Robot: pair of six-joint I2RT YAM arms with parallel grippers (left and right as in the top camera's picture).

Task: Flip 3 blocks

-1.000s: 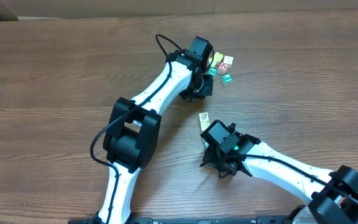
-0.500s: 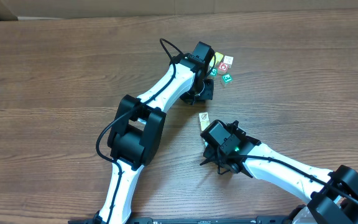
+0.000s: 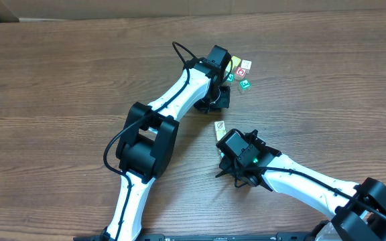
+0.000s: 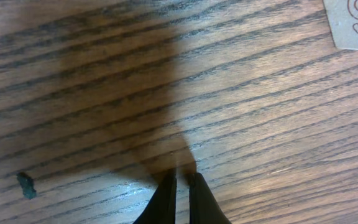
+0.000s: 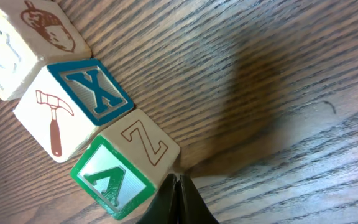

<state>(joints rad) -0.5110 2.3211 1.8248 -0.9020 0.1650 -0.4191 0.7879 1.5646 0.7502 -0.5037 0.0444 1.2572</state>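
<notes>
Eight blocks lie on the tabletop. Five of them form a cluster in the far half of the tabletop, toward the far edge: one yellow, one white, one red, two with green faces. A row of three blocks lies apart from the cluster, near the centre of the tabletop, and its far block is pale on top with a dark mark. The right gripper stands at the row with its jaws pressed together. Its tips sit just beside the Z block, at that block's lower corner in the right wrist view; whether they touch cannot be told. The Z block shows an outlined Z on one face and a green-edged face next to it. Two further blocks extend the row away from the tips, set close against one another. The nearer shows a blue-edged X and a red hammer, the farther an acorn. Which face of each points up cannot be told. The left gripper sits low over the wood near the cluster, jaws likewise pressed together, within its own shadow. One corner of a block, bearing a curved outlined mark, shows at the upper right corner of the left wrist view, well apart from the tips. A small dark speck lies on the wood to one side of the tips.
</notes>
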